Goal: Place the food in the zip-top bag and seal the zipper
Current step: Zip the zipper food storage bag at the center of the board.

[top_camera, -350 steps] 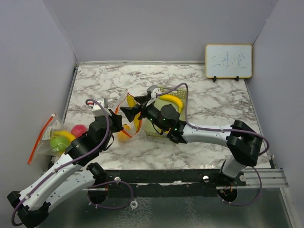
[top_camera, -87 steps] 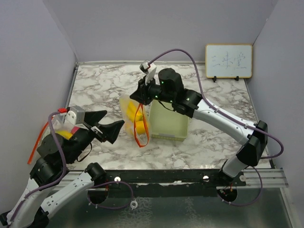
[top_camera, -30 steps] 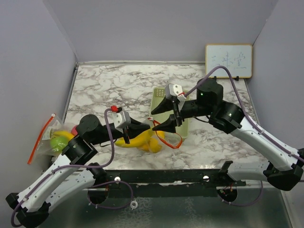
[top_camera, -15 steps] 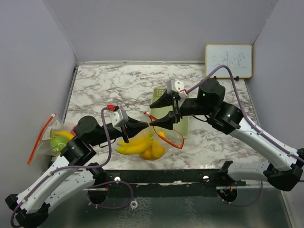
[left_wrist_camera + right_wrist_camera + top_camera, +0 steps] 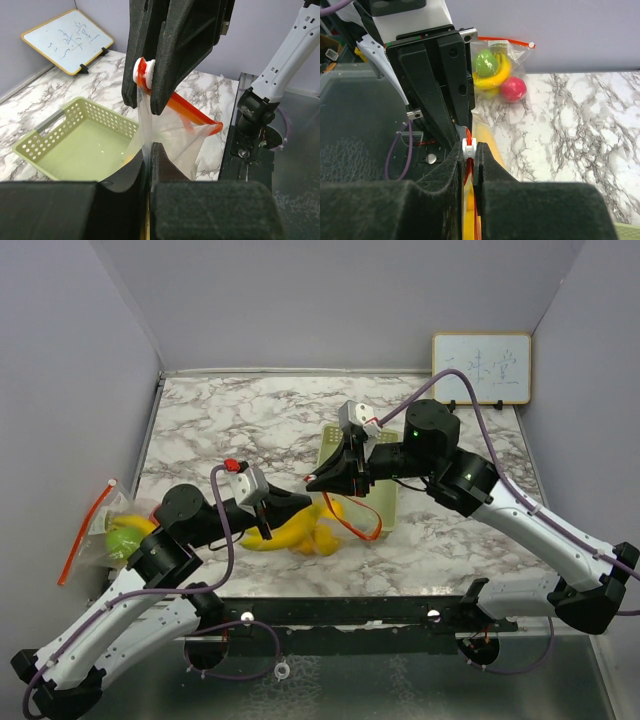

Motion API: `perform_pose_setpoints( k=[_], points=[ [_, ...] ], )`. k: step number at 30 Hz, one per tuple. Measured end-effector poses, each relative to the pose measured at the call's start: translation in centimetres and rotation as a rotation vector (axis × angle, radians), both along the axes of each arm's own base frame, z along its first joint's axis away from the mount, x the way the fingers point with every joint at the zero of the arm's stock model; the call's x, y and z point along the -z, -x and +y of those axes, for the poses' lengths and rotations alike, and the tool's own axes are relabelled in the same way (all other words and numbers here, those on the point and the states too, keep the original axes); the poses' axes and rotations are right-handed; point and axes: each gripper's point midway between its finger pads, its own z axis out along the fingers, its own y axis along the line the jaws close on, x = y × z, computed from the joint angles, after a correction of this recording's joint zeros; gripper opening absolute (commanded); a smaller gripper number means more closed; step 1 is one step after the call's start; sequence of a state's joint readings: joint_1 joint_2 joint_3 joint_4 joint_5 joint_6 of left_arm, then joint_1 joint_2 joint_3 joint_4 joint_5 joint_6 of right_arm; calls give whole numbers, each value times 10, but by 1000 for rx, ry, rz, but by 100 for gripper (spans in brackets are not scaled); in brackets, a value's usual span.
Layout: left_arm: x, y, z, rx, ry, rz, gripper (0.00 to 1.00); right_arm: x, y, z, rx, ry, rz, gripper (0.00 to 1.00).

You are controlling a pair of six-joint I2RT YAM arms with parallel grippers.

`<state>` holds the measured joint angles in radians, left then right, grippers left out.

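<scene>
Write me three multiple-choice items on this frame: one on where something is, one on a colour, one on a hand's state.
1. Where is the lime?
A) by the left wall
B) at the far right corner
C) between the two hands

2. The zipper is:
A) blue
B) orange-red
C) green

3. The right hand is:
A) wide open
B) shut on a banana
C) shut on the slider

Answers:
1 A: the top view shows the lime beside the left wall.
2 B: the strip reads orange-red in the left wrist view.
3 C: both wrist views show its fingers pinching the white slider.
</scene>
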<state>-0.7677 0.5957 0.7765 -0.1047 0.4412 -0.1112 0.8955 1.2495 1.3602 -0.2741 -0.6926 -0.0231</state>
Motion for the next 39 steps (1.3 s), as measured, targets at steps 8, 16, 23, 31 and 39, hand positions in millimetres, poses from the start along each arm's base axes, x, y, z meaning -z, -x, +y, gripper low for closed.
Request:
perform_pose_setpoints(
  k=[8, 16, 23, 31, 39],
  points=[
    [-3, 0, 4, -21, 13, -10, 48, -1, 6, 1, -32, 4, 19, 2],
    [-6, -5, 1, -20, 4, -39, 11, 9, 11, 5, -83, 36, 53, 2],
    [-3, -6, -11, 31, -29, -36, 0, 17, 10, 3, -89, 68, 68, 2],
    [-4, -2, -4, 26, -62, -17, 0, 22, -1, -1, -18, 97, 22, 2],
    [-32, 5, 30, -94, -23, -80, 0, 42, -12, -6, 12, 131, 21, 2]
  ],
)
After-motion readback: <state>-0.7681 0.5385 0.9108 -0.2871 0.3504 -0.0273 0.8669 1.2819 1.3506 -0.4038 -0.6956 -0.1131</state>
